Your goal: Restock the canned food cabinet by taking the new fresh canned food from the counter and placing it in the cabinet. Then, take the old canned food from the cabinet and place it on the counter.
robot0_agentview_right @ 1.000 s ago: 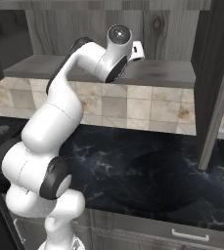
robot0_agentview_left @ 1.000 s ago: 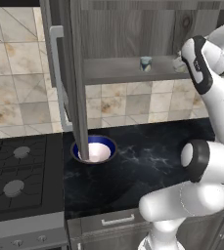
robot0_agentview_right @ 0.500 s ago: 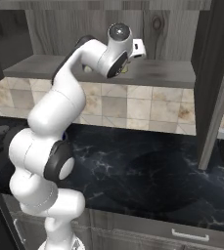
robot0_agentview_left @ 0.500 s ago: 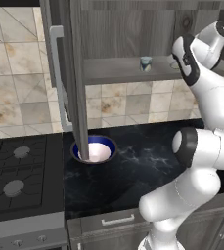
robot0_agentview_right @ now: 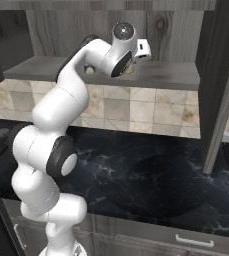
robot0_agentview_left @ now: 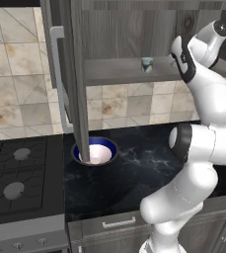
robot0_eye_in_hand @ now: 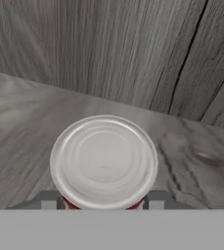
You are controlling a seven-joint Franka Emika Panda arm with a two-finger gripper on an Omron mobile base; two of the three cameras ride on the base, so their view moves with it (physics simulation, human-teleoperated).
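The red-banded, silver-lidded new can (robot0_eye_in_hand: 103,163) sits clamped in the gripper (robot0_eye_in_hand: 103,202) just above the grey plank shelf (robot0_agentview_left: 119,73) of the cabinet, not yet released. The pale blue-grey old can (robot0_agentview_left: 147,64) waits mid-shelf, still to go down to the black marble-look tabletop (robot0_agentview_left: 134,173).

We see the small pale blue-grey can (robot0_agentview_left: 147,64) standing on the grey wood-grain cabinet's plank shelf (robot0_agentview_left: 119,74), left of the arm. Below, just right of the open door's lower edge, a blue-rimmed bowl (robot0_agentview_left: 95,152) sits on the black marble-look counter (robot0_agentview_left: 134,173), right of the black gas stovetop (robot0_agentview_left: 20,173). The red-banded can (robot0_eye_in_hand: 103,163) stands on that shelf between the gripper's fingertips (robot0_eye_in_hand: 49,201).
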